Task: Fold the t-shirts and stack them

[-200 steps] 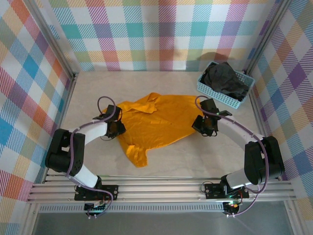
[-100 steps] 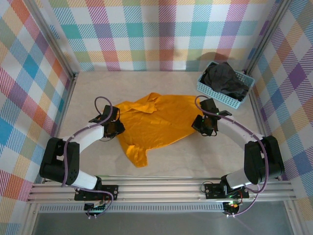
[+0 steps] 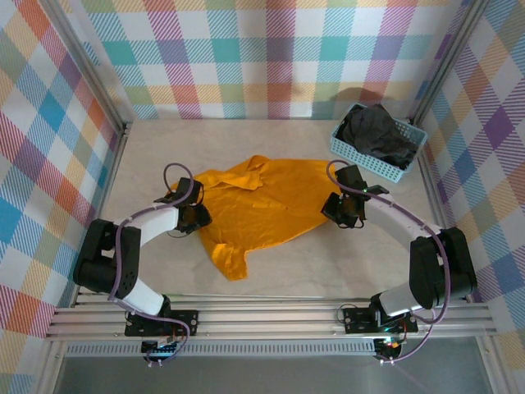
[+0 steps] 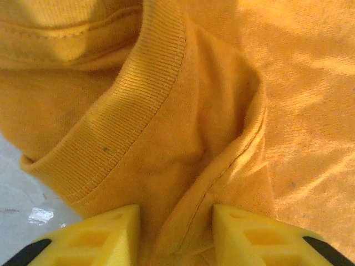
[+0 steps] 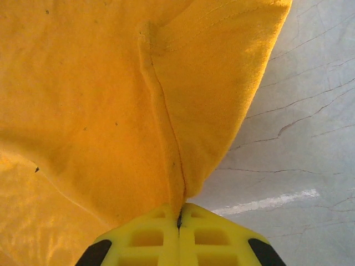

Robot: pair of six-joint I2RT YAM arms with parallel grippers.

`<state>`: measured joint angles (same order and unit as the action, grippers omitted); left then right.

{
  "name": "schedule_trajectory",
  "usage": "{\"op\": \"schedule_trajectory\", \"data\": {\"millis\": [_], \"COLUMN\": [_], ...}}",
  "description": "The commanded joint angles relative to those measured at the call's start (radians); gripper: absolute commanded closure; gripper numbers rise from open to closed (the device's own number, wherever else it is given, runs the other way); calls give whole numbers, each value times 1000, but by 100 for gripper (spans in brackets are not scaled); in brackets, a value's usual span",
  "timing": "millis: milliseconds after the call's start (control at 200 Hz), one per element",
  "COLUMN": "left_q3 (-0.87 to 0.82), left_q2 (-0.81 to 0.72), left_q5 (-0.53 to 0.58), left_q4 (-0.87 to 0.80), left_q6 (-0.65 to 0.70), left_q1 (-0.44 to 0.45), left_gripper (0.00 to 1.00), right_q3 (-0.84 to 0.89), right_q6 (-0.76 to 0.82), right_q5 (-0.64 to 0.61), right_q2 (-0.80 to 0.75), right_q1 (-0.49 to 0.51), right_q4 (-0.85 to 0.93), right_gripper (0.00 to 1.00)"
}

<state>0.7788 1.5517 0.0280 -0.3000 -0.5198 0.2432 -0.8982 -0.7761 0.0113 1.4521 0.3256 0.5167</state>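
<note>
My right hand (image 5: 179, 213) is clamped tight on the orange shirt (image 3: 271, 201) at its right edge; my left hand (image 4: 176, 221) is half open, astride its collar fold. I see the black shirt (image 3: 373, 135) in the basket (image 3: 353, 154), right of it.

An orange-yellow t-shirt (image 3: 262, 205) lies rumpled and spread out in the middle of the desk (image 3: 156, 148), with one narrow part trailing toward the near edge. The left gripper (image 3: 197, 216) sits on the shirt's left edge and the right gripper (image 3: 338, 209) on its right edge, both arms curving in from the near edge. In the far right corner a light blue basket (image 3: 343, 148) stands right next to the shirt, with a black t-shirt (image 3: 373, 135) bundled inside it.
</note>
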Motion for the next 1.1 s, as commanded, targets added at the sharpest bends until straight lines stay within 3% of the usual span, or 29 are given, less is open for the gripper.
{"op": "schedule_trajectory", "data": {"millis": [0,165,450,795,860,960,1095], "left_q3": [16,14,34,46,50,51,66], "left_q2": [-11,-52,-40,12,9,-30,-165], "left_q5": [-26,-21,-14,-30,-34,-27,59], "left_q4": [14,-4,-31,-8,-5,-14,-118], "left_q6": [17,-1,6,17,14,0,-75], "left_q1": [-13,-4,7,11,14,15,15], "left_gripper": [65,67,80,76,80,100,100], "right_q3": [-19,-19,-9,-11,-11,-11,-26], "right_q6": [14,10,5,3,4,5,12], "right_q5": [10,10,10,19,18,13,11], "right_q2": [17,22,16,22,23,24,24], "right_q1": [-11,-11,-11,-10,-11,-11,-10], "right_q4": [6,1,-1,-7,-6,-6,2], "right_gripper": [100,100,100,100,100,100,100]}}
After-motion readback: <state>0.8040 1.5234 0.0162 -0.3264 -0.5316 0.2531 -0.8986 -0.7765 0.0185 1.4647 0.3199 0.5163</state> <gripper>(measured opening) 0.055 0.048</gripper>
